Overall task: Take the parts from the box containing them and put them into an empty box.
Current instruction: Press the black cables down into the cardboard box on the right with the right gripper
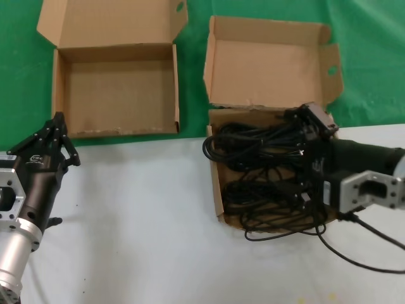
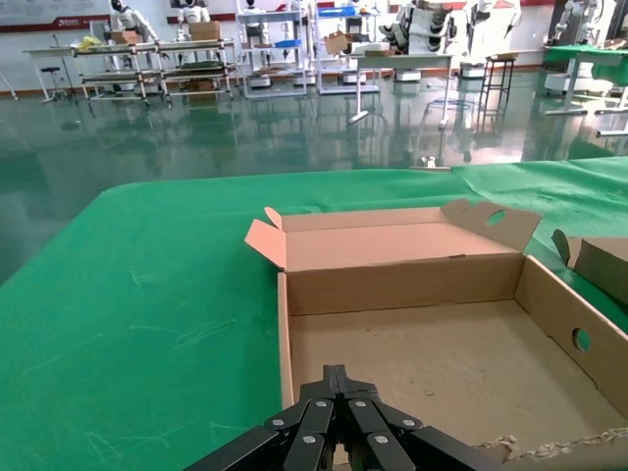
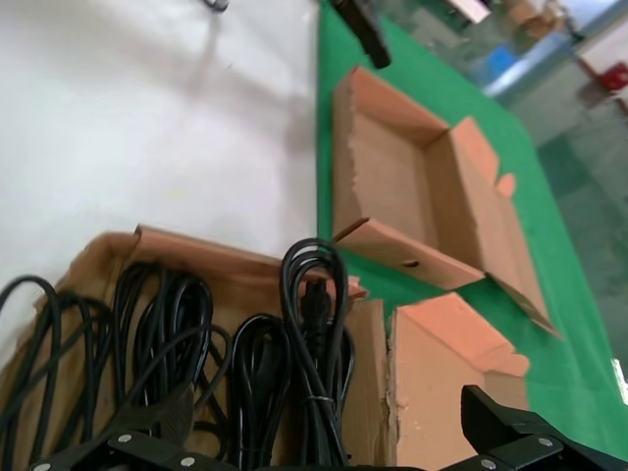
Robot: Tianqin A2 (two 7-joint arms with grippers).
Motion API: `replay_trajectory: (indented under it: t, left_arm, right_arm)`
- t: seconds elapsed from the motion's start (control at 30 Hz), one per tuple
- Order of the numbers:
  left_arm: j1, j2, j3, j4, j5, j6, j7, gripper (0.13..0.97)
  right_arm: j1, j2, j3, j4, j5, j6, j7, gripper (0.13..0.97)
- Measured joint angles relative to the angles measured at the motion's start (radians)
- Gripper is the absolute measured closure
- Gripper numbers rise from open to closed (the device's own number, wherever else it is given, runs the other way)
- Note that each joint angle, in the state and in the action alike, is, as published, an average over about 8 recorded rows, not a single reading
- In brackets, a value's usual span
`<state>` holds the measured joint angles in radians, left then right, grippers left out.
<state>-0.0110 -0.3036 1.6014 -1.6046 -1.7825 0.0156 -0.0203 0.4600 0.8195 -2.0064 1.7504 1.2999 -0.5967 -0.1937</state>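
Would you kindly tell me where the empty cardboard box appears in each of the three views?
Head view: empty box upper left, on the green cloth.
Left wrist view: fills the centre, beyond the left hand.
Right wrist view: upper right.
Shared landmark: its folded-back lid.

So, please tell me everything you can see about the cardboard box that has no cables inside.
The empty box is plain brown cardboard: a wide, shallow tray whose flat lid, with one small oval hole, lies folded back. Its bare floor holds nothing. It rests on the green cloth, its near edge at the white table surface. The left gripper hovers by its near left corner, not touching it. The squarish box of cables stands apart on its right.
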Motion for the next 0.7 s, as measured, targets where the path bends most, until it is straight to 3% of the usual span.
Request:
replay_trajectory:
  t: [0.47, 0.7]
  left_arm:
    - [0.000, 0.000, 0.000, 0.000, 0.000, 0.000, 0.000, 0.952]
    - [0.000, 0.000, 0.000, 0.000, 0.000, 0.000, 0.000, 0.952]
  right_arm:
    - [0.143, -0.141, -0.044, -0.128, -0.176, -0.110, 0.023, 0.204]
    - [0.168, -0.191, -0.051, -0.181, -0.213, -0.117, 0.016, 0.320]
